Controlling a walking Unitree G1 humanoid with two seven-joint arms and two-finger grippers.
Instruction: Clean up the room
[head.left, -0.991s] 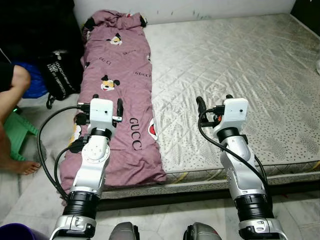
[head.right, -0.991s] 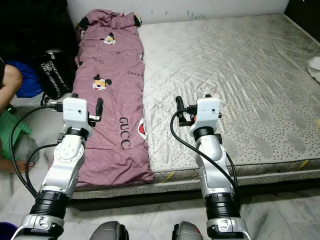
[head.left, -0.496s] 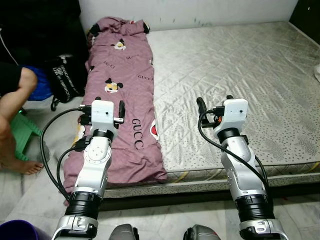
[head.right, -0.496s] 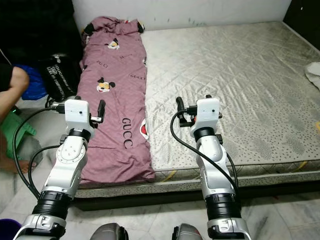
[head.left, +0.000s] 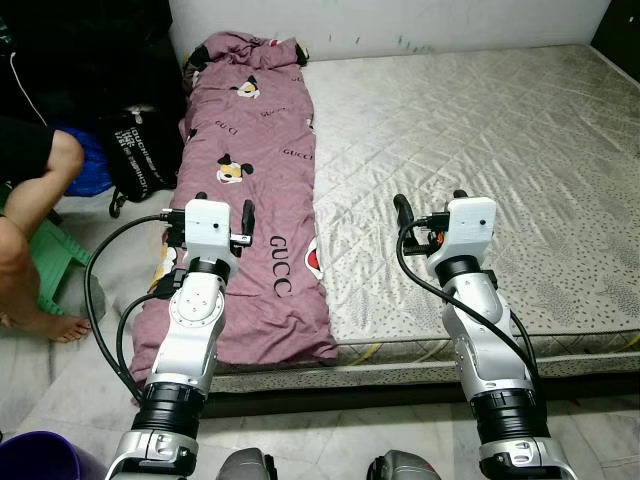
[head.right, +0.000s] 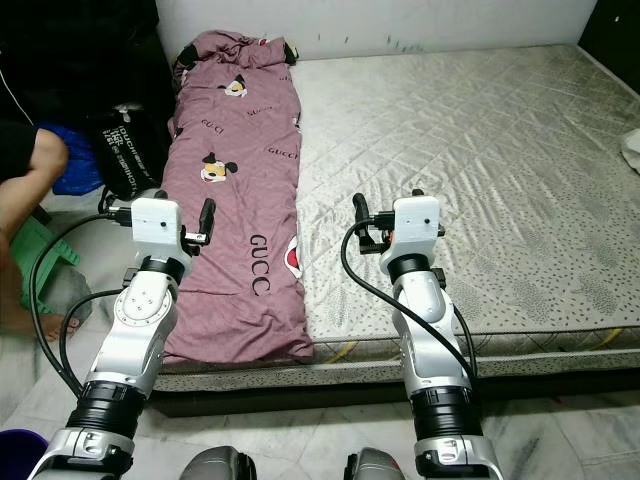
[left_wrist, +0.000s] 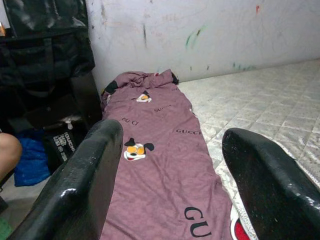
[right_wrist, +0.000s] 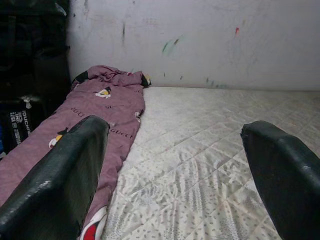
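Blanket (head.left: 257, 190), mauve and printed with cartoon mice and lettering, lies stretched lengthwise along the robot's left edge of the mattress (head.left: 480, 150), its near end hanging over the front corner. Left gripper (head.left: 218, 202) is raised above the near part of the blanket, its two black fingers (left_wrist: 90, 170) spread apart and holding nothing; the cloth runs away from it toward the wall (left_wrist: 200, 35). Right gripper (head.left: 428, 200) is held at about the same height over bare quilted mattress, just beside the blanket's inner edge, fingers likewise spread and empty. From its wrist view the blanket lies off to one side, bunched at the far end against the wall. Beyond the left arm, on the floor beside the bed, stands a black bag (head.left: 140, 155) with white lettering. A person's bare leg (head.left: 30, 240) shows nearby, with a green stool (head.left: 45, 275) behind it. A purple bucket (head.left: 40, 462) sits at the near floor corner.
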